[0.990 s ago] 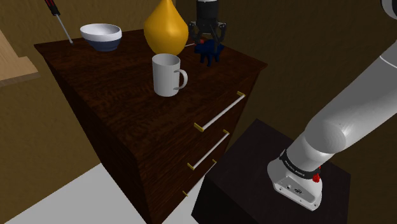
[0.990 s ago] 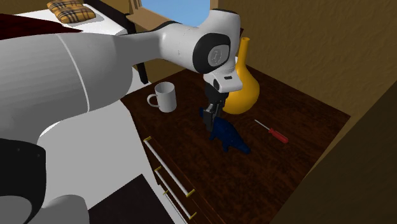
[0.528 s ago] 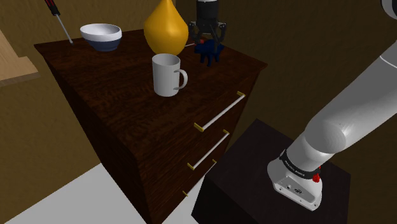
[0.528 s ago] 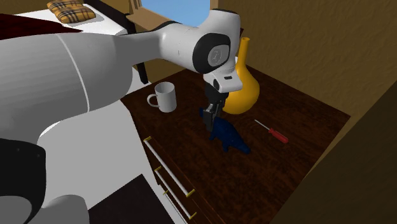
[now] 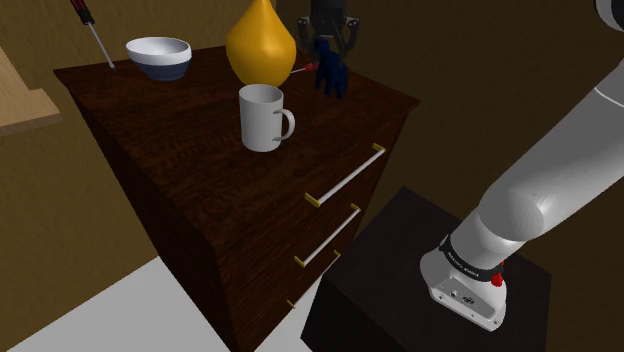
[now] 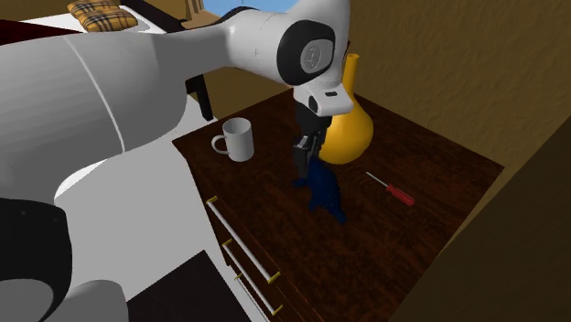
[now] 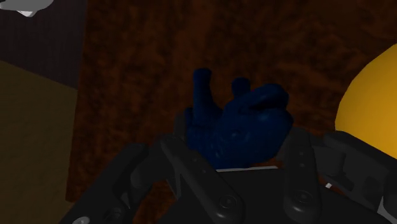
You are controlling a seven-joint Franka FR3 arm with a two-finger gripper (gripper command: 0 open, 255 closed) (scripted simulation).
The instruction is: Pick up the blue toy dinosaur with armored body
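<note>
The blue toy dinosaur (image 5: 332,72) hangs tilted in my black gripper (image 5: 330,42), near the far corner of the dark wooden dresser (image 5: 180,150), just beside the yellow vase (image 5: 260,42). The second exterior view has the dinosaur (image 6: 327,190) dangling tail down from the gripper (image 6: 307,157), lifted at the gripped end. In the wrist view the fingers of the gripper (image 7: 235,162) clasp the dinosaur (image 7: 238,124) from both sides, its legs pointing away from the hand.
A white mug (image 5: 264,117) stands in front of the vase, and a white and blue bowl (image 5: 159,56) sits further toward the shoulder view's left. A red-handled screwdriver (image 6: 391,188) lies beyond the dinosaur. My black stand (image 5: 420,260) is beside the drawers.
The gripper has risen with the dinosaur in it. The toy stood level on the dresser before and now hangs tilted, tail down.
</note>
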